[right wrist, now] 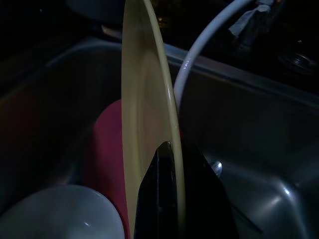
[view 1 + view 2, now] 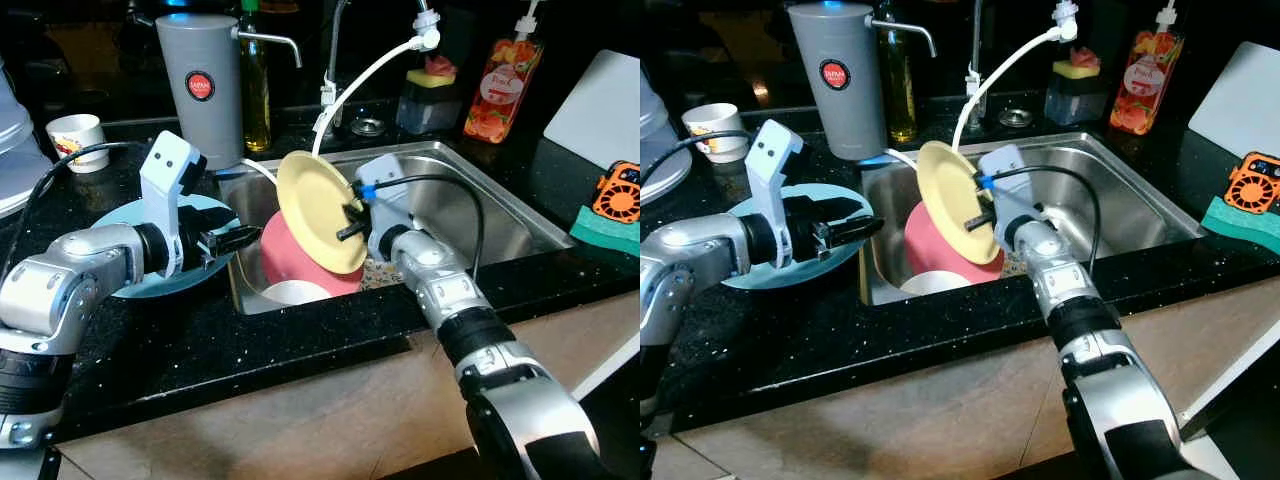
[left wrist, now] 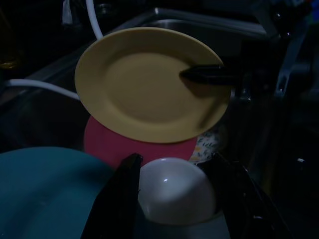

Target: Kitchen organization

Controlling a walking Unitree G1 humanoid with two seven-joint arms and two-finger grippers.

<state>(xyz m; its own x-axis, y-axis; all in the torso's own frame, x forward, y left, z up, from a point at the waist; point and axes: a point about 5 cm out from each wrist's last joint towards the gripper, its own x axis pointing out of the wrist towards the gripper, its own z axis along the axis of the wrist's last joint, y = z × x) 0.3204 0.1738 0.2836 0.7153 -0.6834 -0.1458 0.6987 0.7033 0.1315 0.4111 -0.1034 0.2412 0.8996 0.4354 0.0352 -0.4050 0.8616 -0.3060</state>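
Right gripper point(image 2: 352, 218) clamps yellow plate point(image 2: 315, 205) above sink point(image 2: 480, 190).

A round red label with small white lettering, too small to be read, is seen on the grey canister point(image 2: 203, 85); printed writing on the orange bottle point(image 2: 503, 90) and on the paper cup point(image 2: 76, 140) cannot be made out either

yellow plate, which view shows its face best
The left wrist view: the yellow plate faces it, right end effector pinching its rim. Both eye views show it tilted over the sink; the right wrist view shows it edge-on.
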